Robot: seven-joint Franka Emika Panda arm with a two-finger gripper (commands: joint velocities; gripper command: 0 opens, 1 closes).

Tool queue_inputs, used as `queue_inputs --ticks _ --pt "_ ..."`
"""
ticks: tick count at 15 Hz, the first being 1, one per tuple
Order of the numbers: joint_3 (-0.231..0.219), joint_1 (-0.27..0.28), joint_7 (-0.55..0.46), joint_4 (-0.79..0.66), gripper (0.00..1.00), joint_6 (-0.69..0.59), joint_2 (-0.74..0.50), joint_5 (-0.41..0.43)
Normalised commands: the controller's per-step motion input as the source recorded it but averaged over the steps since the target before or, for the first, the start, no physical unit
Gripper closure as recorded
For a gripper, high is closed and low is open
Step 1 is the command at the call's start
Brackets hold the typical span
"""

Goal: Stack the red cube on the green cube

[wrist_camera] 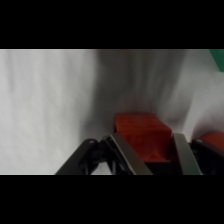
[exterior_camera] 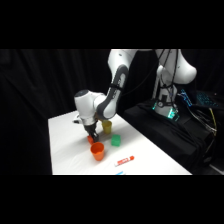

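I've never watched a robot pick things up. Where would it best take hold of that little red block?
By two opposite flat sides, coming straight down from above. The red cube sits flat on the table with upright faces, and the gripper already straddles it, one finger beside each face. The top stays free.

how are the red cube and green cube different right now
The red cube sits between the fingers of the gripper, while the green cube stands free on the table, apart from the gripper. In the side view the red cube is mostly hidden; the green cube shows fully. Both are small blocks.
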Motion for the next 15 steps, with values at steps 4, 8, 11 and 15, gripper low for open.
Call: queue_inputs --ticks 4,8,11,15 --pt "-0.014 -0.008 0.01 -0.20 0.74 -0.16 -0.37 0.050" --pt "-0.040 0.046 0.08 -0.31 0.74 -0.19 -0.45 0.049" --pt "-0.060 0.102 0.15 -0.41 0.74 -0.10 -0.48 0.054" --pt "-0.053 0.136 0.18 -0.44 0.74 -0.07 -0.49 0.079"
